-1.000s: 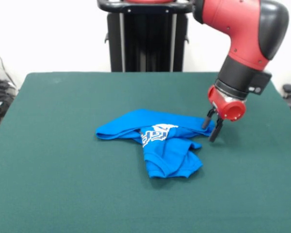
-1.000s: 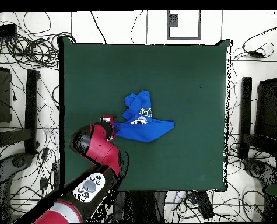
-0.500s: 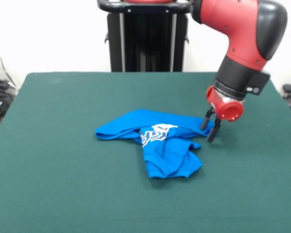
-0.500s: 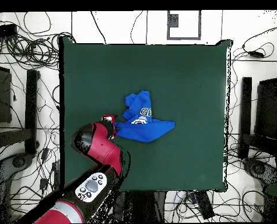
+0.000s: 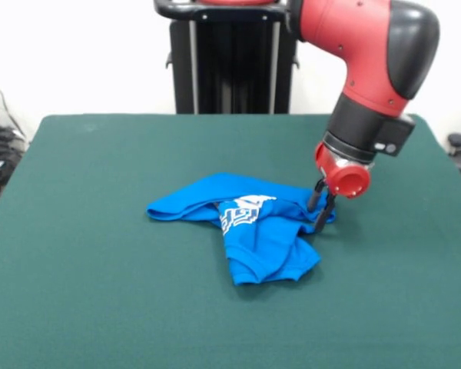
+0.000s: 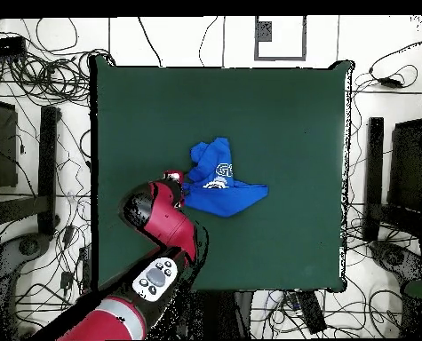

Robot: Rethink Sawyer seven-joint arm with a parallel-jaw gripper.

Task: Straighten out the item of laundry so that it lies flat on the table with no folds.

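Green felt table (image 5: 100, 292) filling most of the front view, white wall behind, black stand at the far edge. Seen from above, surrounded by white floor strewn with black cables (image 6: 36, 115) and dark chairs or frames at both sides. Near the middle of the table, slightly toward the right in the front view, a crumpled blue shirt (image 5: 253, 231), white lettering (image 5: 242, 211) showing on a twisted band, one flap stretched out to the left, another bunched and folded toward the camera. Far from flat: several overlapping layers and creases. At the shirt's right-hand end in the front view, the gripper (image 5: 320, 209) down among the cloth, two dark fingers (image 5: 315, 196) standing one on each side of a raised ridge of fabric, touching it; cannot tell whether clenched on the cloth or merely set around it. Above it, the red wrist and the red and black arm (image 5: 369, 69) slanting up to the top right. From overhead, the arm (image 6: 165, 222) covering the shirt's left tip, gripper itself hidden under it.
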